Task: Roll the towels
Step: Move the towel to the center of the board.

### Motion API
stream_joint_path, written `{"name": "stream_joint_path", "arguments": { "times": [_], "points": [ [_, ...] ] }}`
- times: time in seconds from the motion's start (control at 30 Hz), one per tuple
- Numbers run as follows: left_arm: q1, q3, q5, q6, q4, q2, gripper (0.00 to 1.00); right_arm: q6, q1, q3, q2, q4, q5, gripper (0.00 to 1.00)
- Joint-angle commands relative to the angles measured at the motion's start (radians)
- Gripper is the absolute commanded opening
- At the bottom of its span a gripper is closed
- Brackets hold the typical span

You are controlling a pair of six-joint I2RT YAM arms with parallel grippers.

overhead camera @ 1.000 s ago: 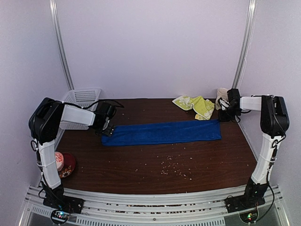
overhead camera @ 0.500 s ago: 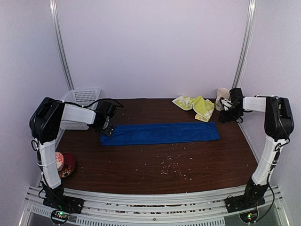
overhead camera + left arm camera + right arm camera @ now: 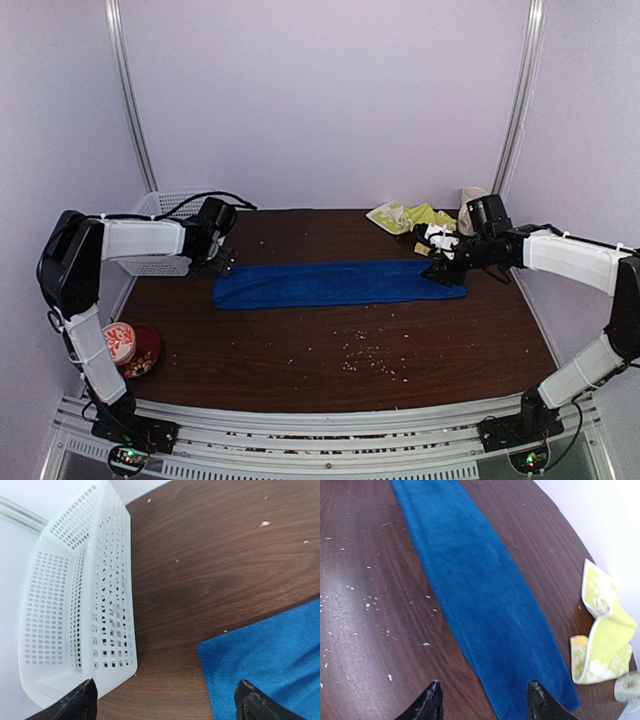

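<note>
Towel (image 3: 335, 284), seemingly blue terry, lies in a flat strip, left gripper (image 3: 165, 700) and right gripper (image 3: 485, 702) both spread.

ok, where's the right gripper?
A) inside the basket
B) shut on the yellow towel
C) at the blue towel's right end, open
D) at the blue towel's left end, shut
C: the right gripper is at the right end of the blue towel. The right wrist view shows its fingers spread wide with the towel's end between them, holding nothing.
</note>
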Motion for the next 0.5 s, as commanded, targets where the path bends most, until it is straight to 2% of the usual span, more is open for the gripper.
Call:
{"name": "stream_joint_path", "arguments": {
  "times": [0.0, 0.2, 0.47],
  "points": [
    [-0.041, -0.074, 0.094, 0.057, 0.054, -0.121, 0.98, -0.134, 0.122, -0.006, 0.003, 0.081, -0.093, 0.57],
    [-0.094, -0.12, 0.112, -0.001, 0.013, -0.184, 0.98, -0.063, 0.219, 0.218, 0.214, 0.046, -0.069, 0.49],
    [-0.101, -0.212, 0.178, -0.066, 0.019, -0.301, 0.98, -0.046, 0.339, 0.396, 0.455, 0.029, 0.037, 0.47]
  ]
}}
